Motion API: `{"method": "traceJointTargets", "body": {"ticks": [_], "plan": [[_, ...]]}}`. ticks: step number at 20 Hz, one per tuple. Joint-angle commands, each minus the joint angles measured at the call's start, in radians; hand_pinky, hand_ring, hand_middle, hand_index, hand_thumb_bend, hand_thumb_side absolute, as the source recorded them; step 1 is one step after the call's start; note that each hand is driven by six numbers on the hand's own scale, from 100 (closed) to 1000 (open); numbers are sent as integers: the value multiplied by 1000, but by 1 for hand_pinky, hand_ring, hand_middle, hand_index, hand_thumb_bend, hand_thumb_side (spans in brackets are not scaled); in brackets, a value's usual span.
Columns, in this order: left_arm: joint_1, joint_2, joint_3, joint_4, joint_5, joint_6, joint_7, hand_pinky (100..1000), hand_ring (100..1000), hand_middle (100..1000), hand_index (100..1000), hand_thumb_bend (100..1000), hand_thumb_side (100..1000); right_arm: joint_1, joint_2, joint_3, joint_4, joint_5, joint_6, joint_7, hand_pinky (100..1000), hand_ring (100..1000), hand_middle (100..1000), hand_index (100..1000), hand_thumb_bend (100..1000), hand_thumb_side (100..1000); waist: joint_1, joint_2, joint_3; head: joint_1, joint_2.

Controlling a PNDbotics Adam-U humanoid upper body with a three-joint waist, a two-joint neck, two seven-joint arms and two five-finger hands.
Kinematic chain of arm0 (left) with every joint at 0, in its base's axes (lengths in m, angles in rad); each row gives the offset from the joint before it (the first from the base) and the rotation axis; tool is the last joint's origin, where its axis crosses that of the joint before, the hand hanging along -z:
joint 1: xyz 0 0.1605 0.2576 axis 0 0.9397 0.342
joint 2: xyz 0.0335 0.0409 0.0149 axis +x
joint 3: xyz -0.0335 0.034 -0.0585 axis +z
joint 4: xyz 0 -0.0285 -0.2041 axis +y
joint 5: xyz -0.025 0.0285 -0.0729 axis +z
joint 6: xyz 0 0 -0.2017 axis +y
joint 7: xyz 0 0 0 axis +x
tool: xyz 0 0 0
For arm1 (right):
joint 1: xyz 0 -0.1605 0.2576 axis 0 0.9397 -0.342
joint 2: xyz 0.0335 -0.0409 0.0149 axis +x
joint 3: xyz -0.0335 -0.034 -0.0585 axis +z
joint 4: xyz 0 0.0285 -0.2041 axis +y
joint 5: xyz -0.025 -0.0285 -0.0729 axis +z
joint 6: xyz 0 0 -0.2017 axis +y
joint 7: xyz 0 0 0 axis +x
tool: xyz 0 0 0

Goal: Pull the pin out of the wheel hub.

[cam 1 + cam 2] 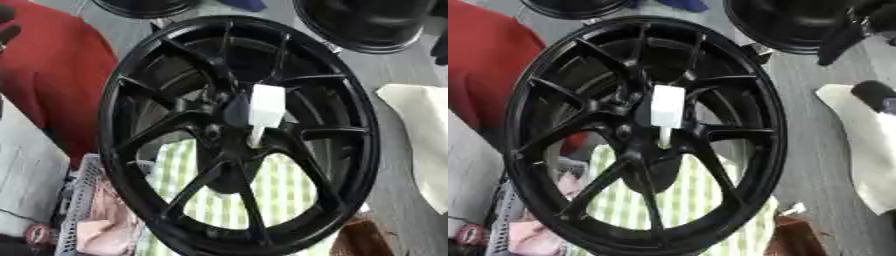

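Pin still seated in the hub

The white pin (265,111) sits at the centre of the black wheel hub (131,100); the right hand shows at the top right, open and away from the pin. An off-axis pull could jam it.

black wheel hub (236,135), white pin (265,107) at centre

Glossy black metal wheel hub (175,150), matt white plastic-looking pin (265,107)
Under it green-checked cloth (284,192); red fabric (52,75) left
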Motion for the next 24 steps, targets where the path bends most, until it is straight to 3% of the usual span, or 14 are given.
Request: {"method": "traceJointTargets", "body": {"ticks": [1,11,16,24], "plan": [[-13,30,-1,-11,1,0,-7,848,777,593,772,150,529,-36,-32,18,-10,-26,-37,83,813,788,755,797,100,369,2,-28,2,-6,-6],[-16,28,-7,-10,3,4,-13,849,777,593,772,149,530,-130,6,110,-10,13,-47,87,806,787,750,796,117,354,-1,-30,10,-15,-4],[-17,26,-9,-9,4,5,-15,849,777,593,772,150,529,-185,35,159,-10,38,28,4,798,778,742,790,139,358,-3,-34,13,-19,-3],[-16,24,-10,-6,6,7,-15,849,777,594,771,151,530,-292,112,273,-10,83,155,-55,790,769,734,785,165,352,-9,-43,23,-24,2]]}}
